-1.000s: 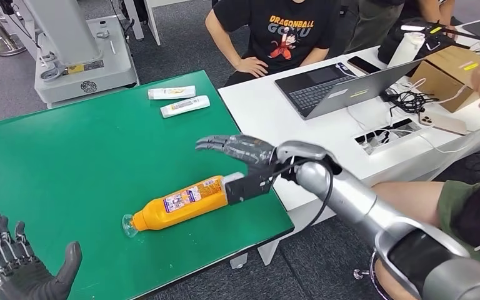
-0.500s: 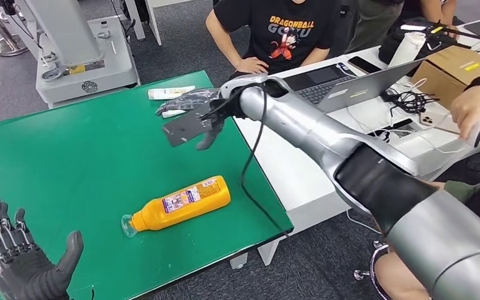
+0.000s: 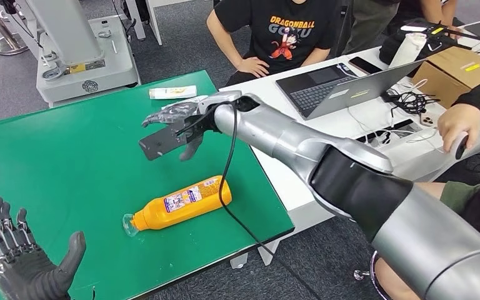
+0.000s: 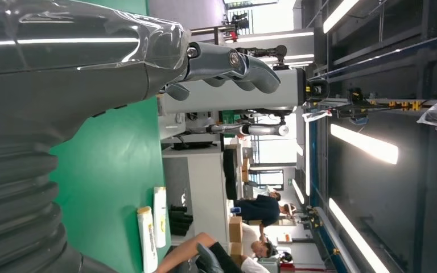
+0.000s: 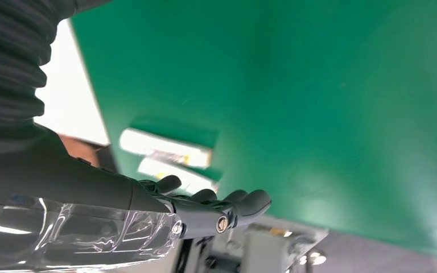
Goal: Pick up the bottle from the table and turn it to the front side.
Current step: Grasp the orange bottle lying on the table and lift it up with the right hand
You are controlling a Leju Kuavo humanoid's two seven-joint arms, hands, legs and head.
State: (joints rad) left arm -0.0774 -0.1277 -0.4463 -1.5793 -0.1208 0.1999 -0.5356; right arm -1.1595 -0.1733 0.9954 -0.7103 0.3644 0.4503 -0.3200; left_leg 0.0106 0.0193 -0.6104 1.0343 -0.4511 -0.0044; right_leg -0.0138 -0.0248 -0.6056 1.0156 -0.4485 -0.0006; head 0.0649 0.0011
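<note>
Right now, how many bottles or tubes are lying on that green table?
3: an orange bottle near the front edge, and two white tubes at the far edge; the right hand hides one from the head view.

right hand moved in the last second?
Yes. The right hand left the orange bottle's base and swung up toward the white tubes at the table's far edge.

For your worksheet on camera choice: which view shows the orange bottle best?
The head view: the orange bottle lies whole on the green table, label up, between both hands. The wrist views catch bare green table and white tubes, not the bottle.
</note>
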